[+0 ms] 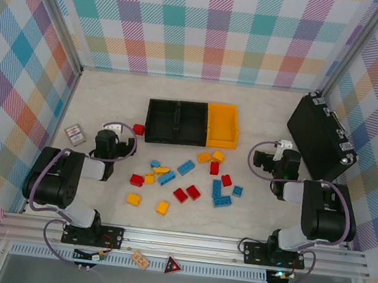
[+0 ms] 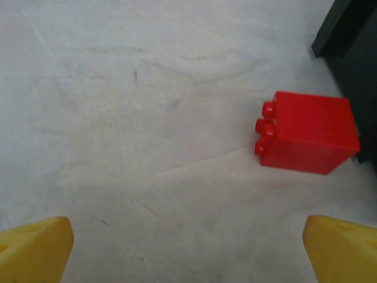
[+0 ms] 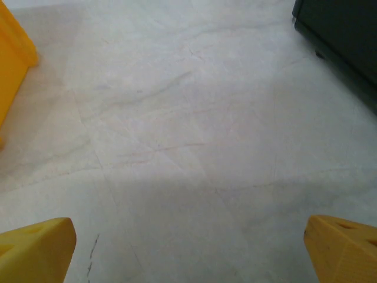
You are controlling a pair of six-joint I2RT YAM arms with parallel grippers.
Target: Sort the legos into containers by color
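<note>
In front of the containers (image 1: 175, 140), the legos (image 1: 184, 179) lie unsorted, so we judge sorting barely begun; our left gripper (image 2: 188, 247) and right gripper (image 3: 188, 247) both hang spread and empty, and next we must close on one brick, perhaps the red lego (image 2: 309, 140) just left of them.

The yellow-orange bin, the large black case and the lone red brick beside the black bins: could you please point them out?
yellow-orange bin (image 1: 220, 143), top external view, its near wall.
large black case (image 1: 320, 138), top external view, middle of its lid.
lone red brick (image 2: 309, 140), left wrist view, its smooth face.
</note>
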